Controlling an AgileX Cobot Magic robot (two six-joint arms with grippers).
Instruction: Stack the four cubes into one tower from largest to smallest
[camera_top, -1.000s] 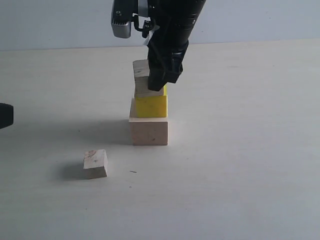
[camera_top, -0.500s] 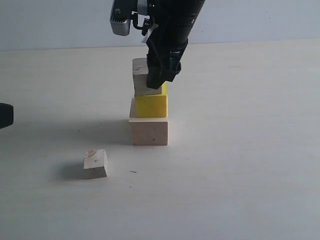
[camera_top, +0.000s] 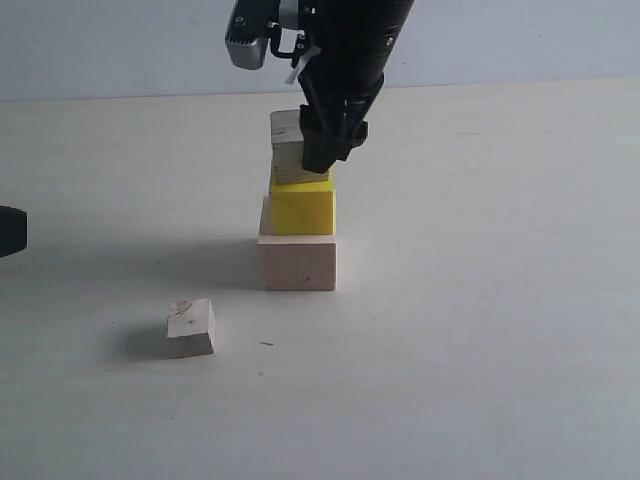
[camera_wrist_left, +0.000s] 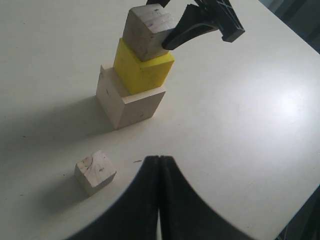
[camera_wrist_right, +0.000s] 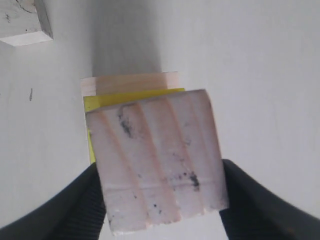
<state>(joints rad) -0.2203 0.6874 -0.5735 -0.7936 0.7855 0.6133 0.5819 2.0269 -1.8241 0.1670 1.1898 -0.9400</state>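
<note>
Tower-building on a pale desk. Right fingers pinch the greyish cube, grain-striped and dark-flecked, by opposite sides. It sits on or just above the yellow cube, which tops the large pale wood cube mid-desk. Best to square it up, settle it flat, then spread gently. Left fingers are pressed together, empty. The smallest cube lies nearer the desk's front edge.
</note>
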